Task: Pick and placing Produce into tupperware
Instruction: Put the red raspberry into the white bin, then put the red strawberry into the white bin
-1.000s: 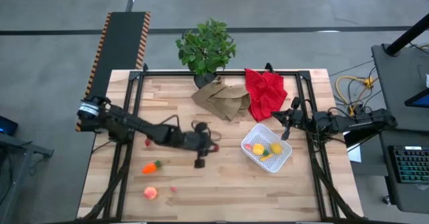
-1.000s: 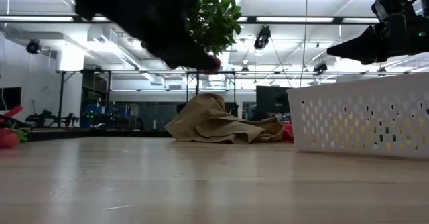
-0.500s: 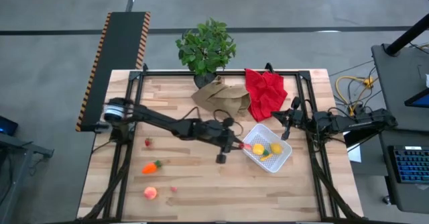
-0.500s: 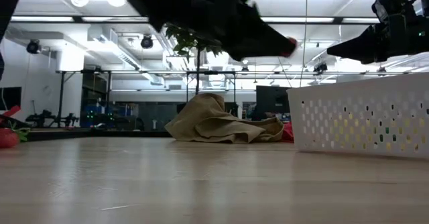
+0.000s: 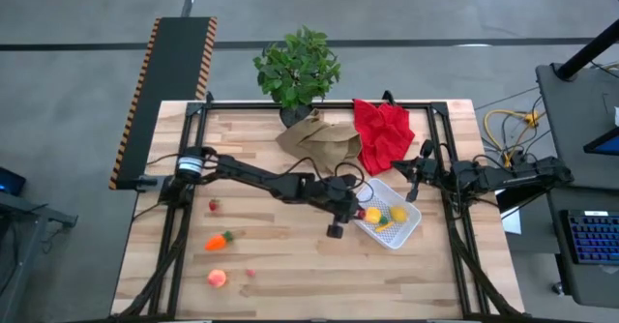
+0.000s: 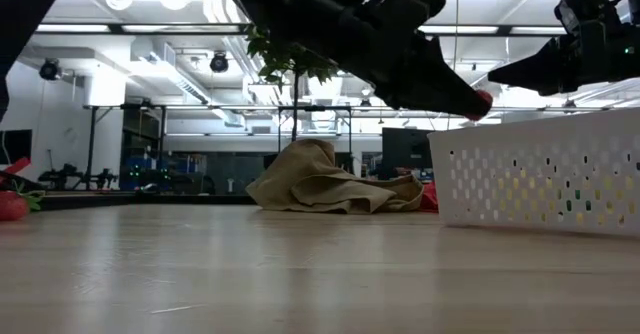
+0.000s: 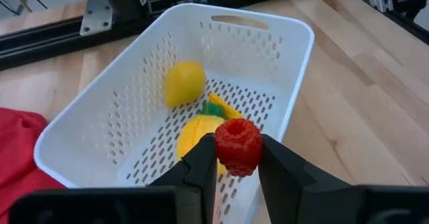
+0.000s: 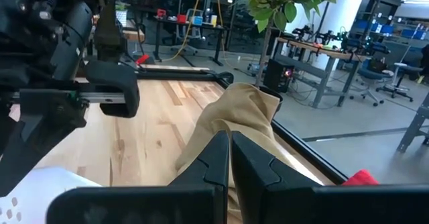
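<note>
Taking the white tupperware (image 5: 385,213) as the mark: well off to its left on the wood lie a small berry (image 5: 213,205), the carrot (image 5: 220,240) and the peach (image 5: 217,278). The left gripper (image 7: 236,158) hangs at the tub's left rim, fingers pinching a red berry (image 7: 237,145). Inside sit a lemon (image 7: 184,83) and corn (image 7: 200,131). Just right of it, the right gripper (image 5: 414,182) waits, fingers pressed together.

open tupperware (image 7: 295,70) top, lemon (image 7: 184,83) inside

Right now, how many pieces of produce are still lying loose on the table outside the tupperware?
4: a red berry, the carrot, the peach and a tiny berry, all on the table's left side. Others may be hidden.
</note>
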Controlling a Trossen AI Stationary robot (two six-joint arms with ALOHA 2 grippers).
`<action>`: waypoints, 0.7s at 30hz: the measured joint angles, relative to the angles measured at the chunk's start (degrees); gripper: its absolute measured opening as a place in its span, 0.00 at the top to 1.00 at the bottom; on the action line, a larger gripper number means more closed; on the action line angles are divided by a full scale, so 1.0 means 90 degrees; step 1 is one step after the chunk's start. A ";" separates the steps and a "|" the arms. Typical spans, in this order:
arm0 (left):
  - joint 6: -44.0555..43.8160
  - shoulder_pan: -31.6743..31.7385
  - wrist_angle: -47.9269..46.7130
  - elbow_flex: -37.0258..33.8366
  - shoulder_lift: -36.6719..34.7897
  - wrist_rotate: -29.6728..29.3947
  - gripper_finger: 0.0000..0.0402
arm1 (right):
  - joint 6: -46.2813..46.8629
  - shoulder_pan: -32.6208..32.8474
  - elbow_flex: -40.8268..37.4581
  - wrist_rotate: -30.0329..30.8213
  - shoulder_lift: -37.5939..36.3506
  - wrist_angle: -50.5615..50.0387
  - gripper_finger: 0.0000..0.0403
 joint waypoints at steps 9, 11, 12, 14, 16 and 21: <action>0.0041 0.0012 0.0010 -0.0010 -0.0007 -0.0002 0.81 | 0.0003 0.0000 0.0000 -0.0002 0.0000 0.0000 0.98; 0.0043 0.0012 0.0010 -0.0014 -0.0010 -0.0003 0.78 | 0.0006 0.0000 0.0000 -0.0002 0.0000 0.0000 0.98; 0.0046 0.0015 0.0010 -0.0015 -0.0011 -0.0005 0.76 | 0.0006 0.0000 0.0000 -0.0002 0.0000 0.0000 0.98; 0.0049 0.0015 0.0010 -0.0017 -0.0012 -0.0005 0.70 | 0.0003 0.0000 0.0000 -0.0002 0.0000 0.0000 0.98; 0.0049 0.0014 0.0021 -0.0017 -0.0015 -0.0005 0.64 | 0.0000 0.0000 0.0000 -0.0002 0.0000 0.0000 0.98; 0.0054 0.0015 -0.0038 -0.0017 -0.0022 -0.0097 0.52 | -0.0081 0.0000 0.0000 -0.0002 0.0000 0.0000 0.98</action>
